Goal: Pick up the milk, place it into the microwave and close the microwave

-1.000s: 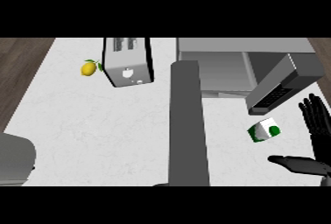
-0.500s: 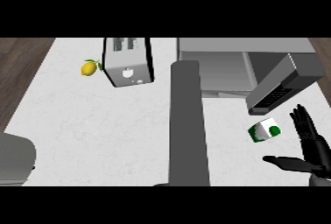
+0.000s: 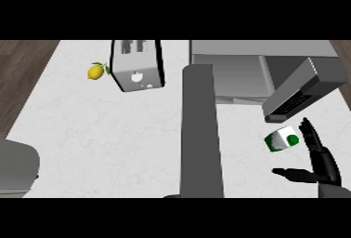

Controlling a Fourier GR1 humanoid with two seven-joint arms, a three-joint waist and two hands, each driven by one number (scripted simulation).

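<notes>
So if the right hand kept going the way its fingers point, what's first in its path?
Probably the microwave's control-panel side; the right hand points up-view, passing just right of the milk carton. Depth is unclear.

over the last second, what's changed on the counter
The right hand has slid toward the view's lower edge and a little left, nearer the milk; its fingers are straight beside the carton, thumb spread, nothing held yet. The milk, the lemon, the toaster and the open microwave stayed put. The left hand is out of view.
</notes>
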